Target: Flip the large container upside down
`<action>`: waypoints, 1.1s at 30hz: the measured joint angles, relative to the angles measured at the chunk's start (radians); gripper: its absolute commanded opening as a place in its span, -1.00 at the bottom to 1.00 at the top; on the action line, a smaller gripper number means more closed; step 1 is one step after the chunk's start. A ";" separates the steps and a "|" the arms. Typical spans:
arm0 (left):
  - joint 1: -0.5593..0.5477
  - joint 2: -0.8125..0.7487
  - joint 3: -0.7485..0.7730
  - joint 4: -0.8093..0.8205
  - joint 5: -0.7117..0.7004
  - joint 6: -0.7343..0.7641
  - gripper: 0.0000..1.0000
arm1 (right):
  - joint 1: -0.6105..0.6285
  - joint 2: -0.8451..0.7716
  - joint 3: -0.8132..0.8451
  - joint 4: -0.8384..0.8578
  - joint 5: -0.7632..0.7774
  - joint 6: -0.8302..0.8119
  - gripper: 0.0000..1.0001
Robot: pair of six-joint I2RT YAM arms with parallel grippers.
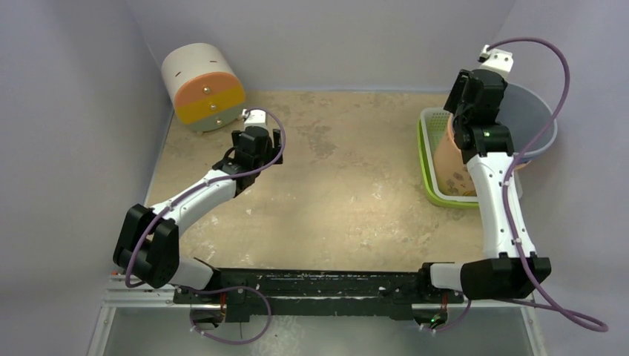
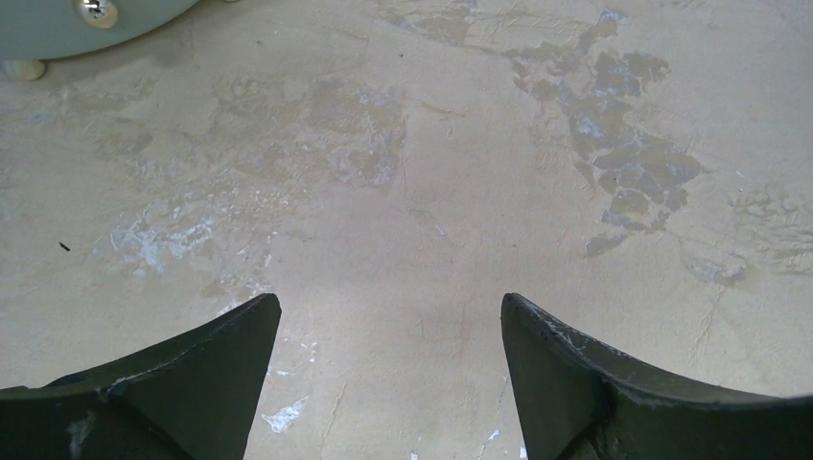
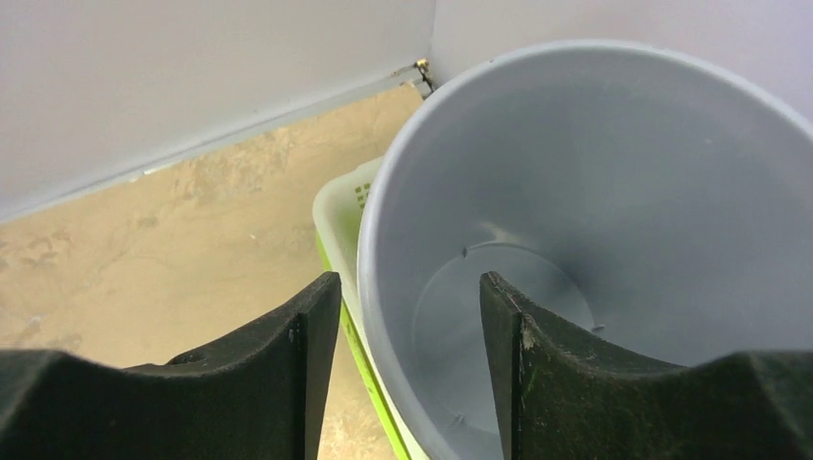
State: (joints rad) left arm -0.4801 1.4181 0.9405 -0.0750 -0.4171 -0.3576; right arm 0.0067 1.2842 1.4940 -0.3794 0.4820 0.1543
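Note:
The large container is a grey bucket (image 1: 535,119) at the far right, mouth up and empty, in the green basket (image 1: 426,159). My right gripper (image 1: 461,110) is open over its left rim. In the right wrist view the gripper (image 3: 410,326) straddles the bucket's rim (image 3: 369,240): one finger (image 3: 288,374) is outside the wall and the other finger (image 3: 537,374) is inside the bucket, with a gap on both sides. My left gripper (image 1: 256,148) is open and empty above bare table left of the middle; the left wrist view (image 2: 391,316) shows only tabletop between its fingers.
The green basket (image 3: 340,206) sits under the bucket, with a peach-coloured object (image 1: 449,157) in it, partly hidden by my right arm. A round white, orange and yellow drawer unit (image 1: 202,85) stands at the back left. Walls close in behind and to the right.

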 measured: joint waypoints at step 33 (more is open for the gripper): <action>0.000 0.013 0.000 -0.001 -0.002 0.001 0.64 | -0.008 0.120 0.047 -0.055 -0.003 -0.024 -0.81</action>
State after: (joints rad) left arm -0.4805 1.4307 0.9405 -0.0757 -0.4191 -0.3565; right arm -0.0010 1.4040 1.5414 -0.4339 0.4786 0.1307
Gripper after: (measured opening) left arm 0.823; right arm 0.070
